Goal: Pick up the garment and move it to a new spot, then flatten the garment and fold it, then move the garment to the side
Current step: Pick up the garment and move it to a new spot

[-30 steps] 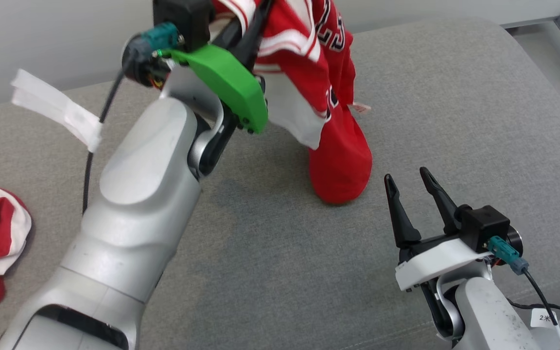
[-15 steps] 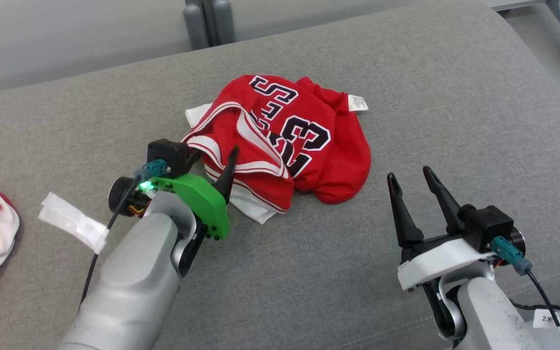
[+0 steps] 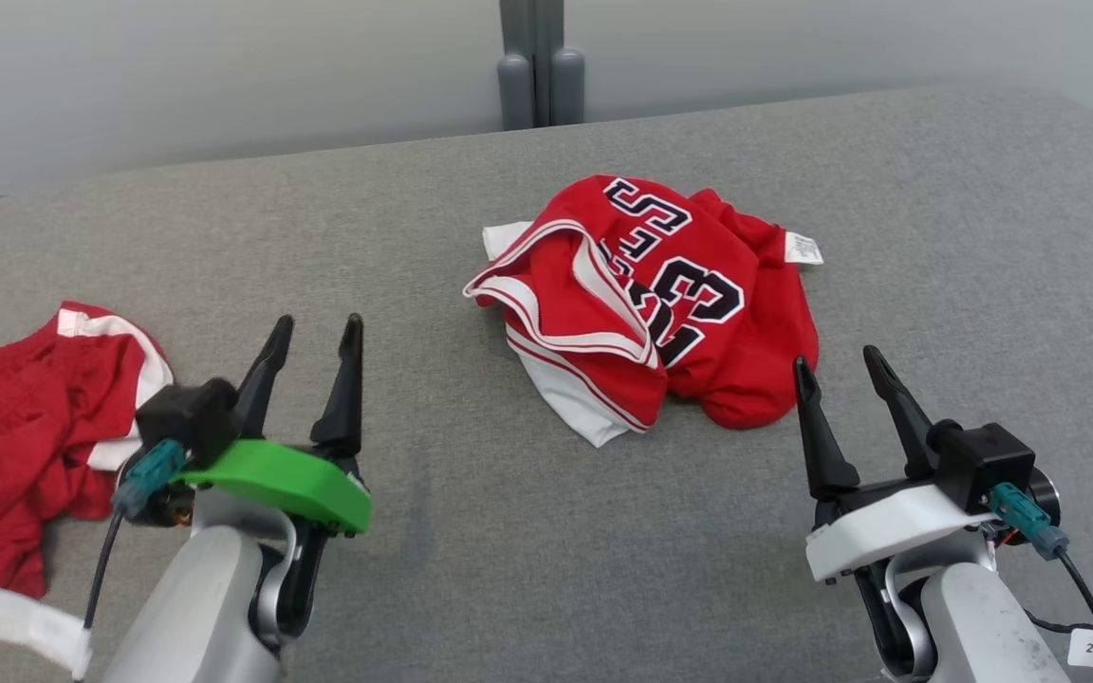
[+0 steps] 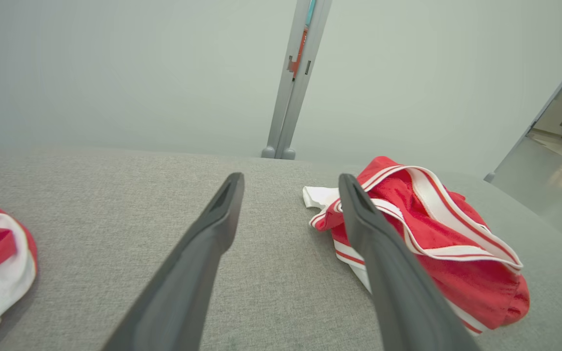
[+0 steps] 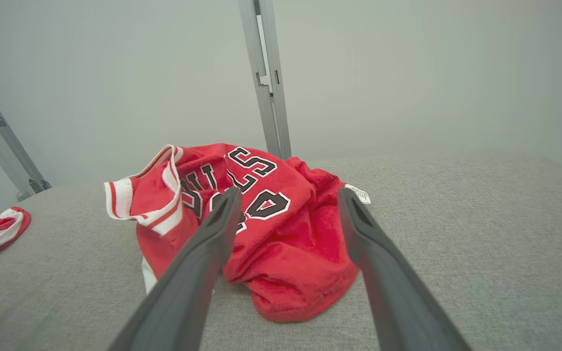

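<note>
A red basketball jersey (image 3: 660, 299) with white trim and black number lies crumpled on the grey cushioned surface (image 3: 509, 531), right of centre. My left gripper (image 3: 317, 327) stands open at the lower left, well apart from the jersey, nothing between its fingers. In the left wrist view the jersey (image 4: 422, 248) lies beyond and right of my left gripper (image 4: 291, 180). My right gripper (image 3: 838, 365) is open too, its tips just short of the jersey's near right edge. The right wrist view shows the jersey (image 5: 271, 234) straight ahead of the open right gripper (image 5: 288, 194).
A second red and white garment (image 3: 25, 446) lies bunched at the left edge of the surface, close to my left wrist. A grey post (image 3: 532, 66) rises behind the surface against a pale wall. A white label (image 3: 6, 617) hangs from my left arm's cable.
My left gripper has let go of the jersey, which now lies heaped on the surface, and has drawn back to the lower left. The camera has shifted. The right gripper keeps its pose.
</note>
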